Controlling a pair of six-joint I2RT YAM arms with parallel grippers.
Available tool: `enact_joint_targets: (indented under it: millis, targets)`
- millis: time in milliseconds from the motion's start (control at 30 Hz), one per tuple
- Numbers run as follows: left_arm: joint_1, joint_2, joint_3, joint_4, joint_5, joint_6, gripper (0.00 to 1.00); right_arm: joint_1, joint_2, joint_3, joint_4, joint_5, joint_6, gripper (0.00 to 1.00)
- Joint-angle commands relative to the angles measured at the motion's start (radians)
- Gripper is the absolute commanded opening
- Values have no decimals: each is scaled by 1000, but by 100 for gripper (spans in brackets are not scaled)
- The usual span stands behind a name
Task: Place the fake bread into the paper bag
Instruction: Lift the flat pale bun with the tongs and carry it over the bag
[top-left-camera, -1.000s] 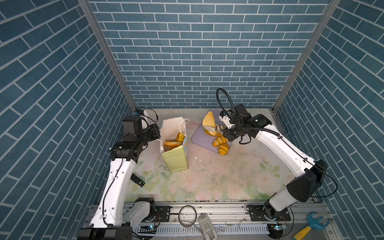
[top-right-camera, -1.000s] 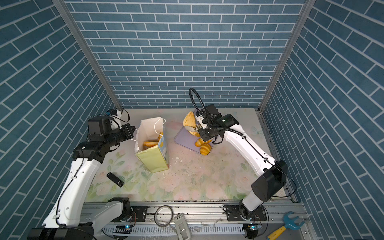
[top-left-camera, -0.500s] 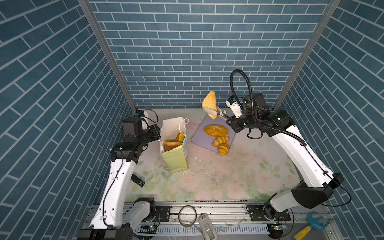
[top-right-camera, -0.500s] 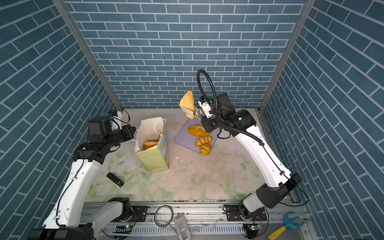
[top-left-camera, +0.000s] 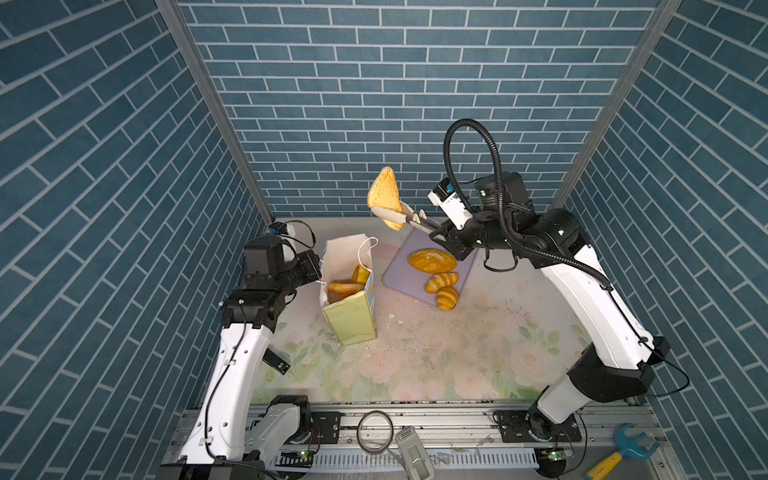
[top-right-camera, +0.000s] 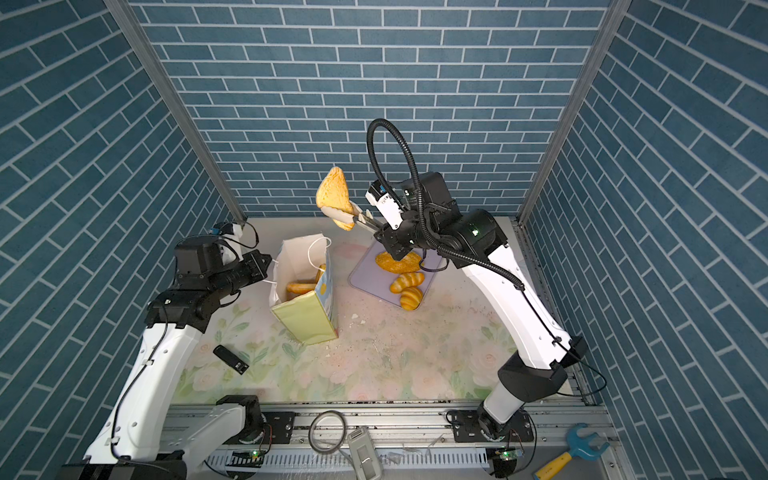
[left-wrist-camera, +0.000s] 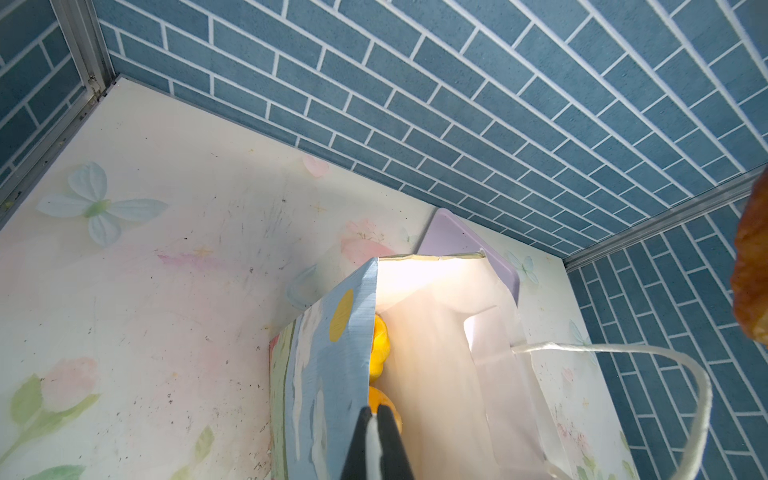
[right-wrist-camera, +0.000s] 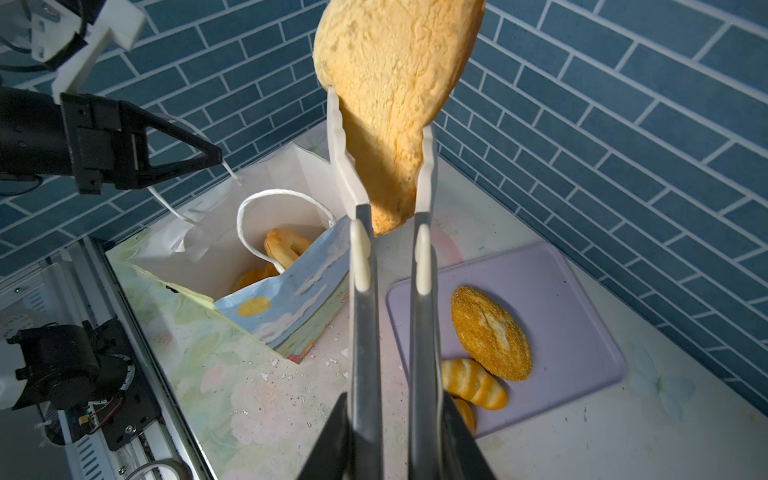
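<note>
Taking the far wall as twelve o'clock on the floral mat (top-left-camera: 457, 357), the paper bag (top-left-camera: 351, 320) stands upright and open at about nine o'clock. The lavender tray (top-left-camera: 399, 274) lies flat at about twelve, just beside the bag and not touching it.

The right gripper (top-left-camera: 392, 212) is well up in the air, its pale fingertips (right-wrist-camera: 427, 158) clamped on the lower end of the triangular slice (top-left-camera: 383, 193). A pointed end of the slice points up toward the wall. In both top views the slice hangs off toward one o'clock from the bag's mouth, above the gap between bag and tray rather than over the opening.

The left gripper (right-wrist-camera: 214, 158) reaches in from the eight o'clock side. Its black jaws are pinched together on the bag's white cord handle (right-wrist-camera: 230, 172), drawing that side outward. The second cord loop (right-wrist-camera: 257, 199) droops into the opening.

Inside the bag lie a ring bun (right-wrist-camera: 286, 249) and more golden pieces (top-left-camera: 345, 287). How many, I can't quite make out past the paper edge.

On the tray rest the seeded loaf (top-left-camera: 432, 260) and two ridged rolls (top-left-camera: 441, 281), one roll overhanging the tray's near edge. White crumbs are scattered over the mat near the bag's base.
</note>
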Motion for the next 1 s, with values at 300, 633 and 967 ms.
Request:
enact_joint_targets:
  millis: [300,633,967]
  targets:
    - [-6,-20,-21,17,6,-20,3,127,68,135,-45,-73,-119,26]
    - [-16,-34,-36,23,1,-35,3,194,75,101,-21,-95,-135,27]
    - [-16,-51,-38,14,-16,-32,3,206,24,-74,54,-96,-87,28]
